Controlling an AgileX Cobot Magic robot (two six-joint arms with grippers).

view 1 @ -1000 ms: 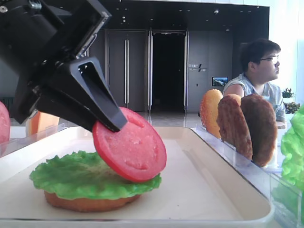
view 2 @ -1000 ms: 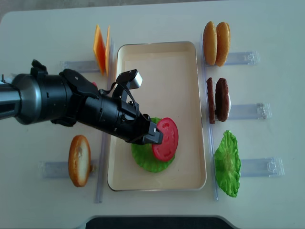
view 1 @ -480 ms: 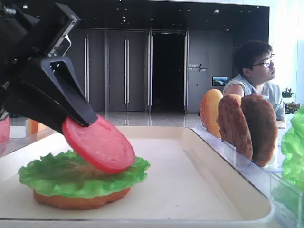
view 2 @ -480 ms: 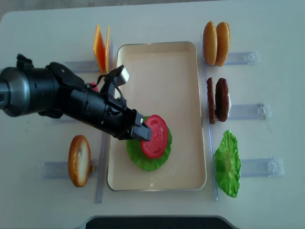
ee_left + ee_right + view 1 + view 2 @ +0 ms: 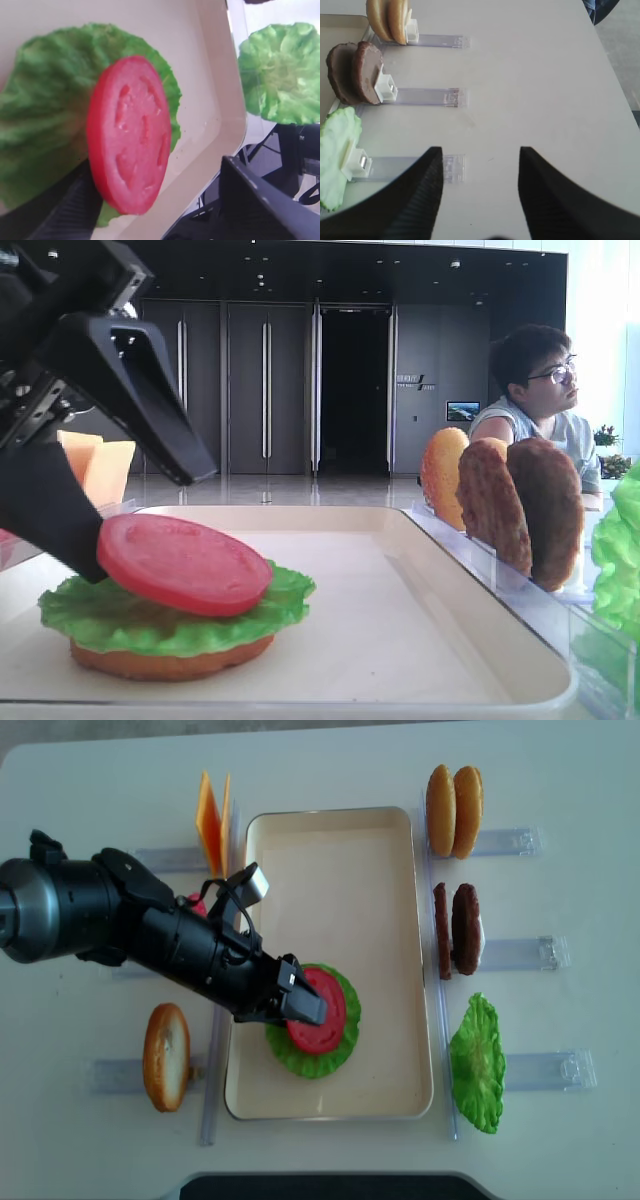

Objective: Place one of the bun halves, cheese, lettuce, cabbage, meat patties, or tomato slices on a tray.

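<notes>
A red tomato slice (image 5: 318, 1010) rests tilted on a green lettuce (image 5: 338, 1053) leaf, which sits on a bun half (image 5: 170, 662) at the near left of the cream tray (image 5: 330, 813). My left gripper (image 5: 300, 997) stands open around the slice's left side. Its lower finger (image 5: 50, 510) still touches the slice's edge, and the upper finger (image 5: 135, 390) is lifted well clear. In the left wrist view the tomato slice (image 5: 130, 155) lies between the spread fingers. My right gripper (image 5: 480, 150) hangs open over bare table with nothing in it.
Clear racks flank the tray. They hold cheese (image 5: 210, 820) at the back left, a bun half (image 5: 166, 1055) at the front left, buns (image 5: 453, 810), meat patties (image 5: 458, 930) and another lettuce leaf (image 5: 477, 1063) on the right. A seated person (image 5: 535, 390) is beyond the table.
The left gripper has carried the tomato slice left and down until it rests tilted on the lettuce. It has then opened wide and let the slice go.
</notes>
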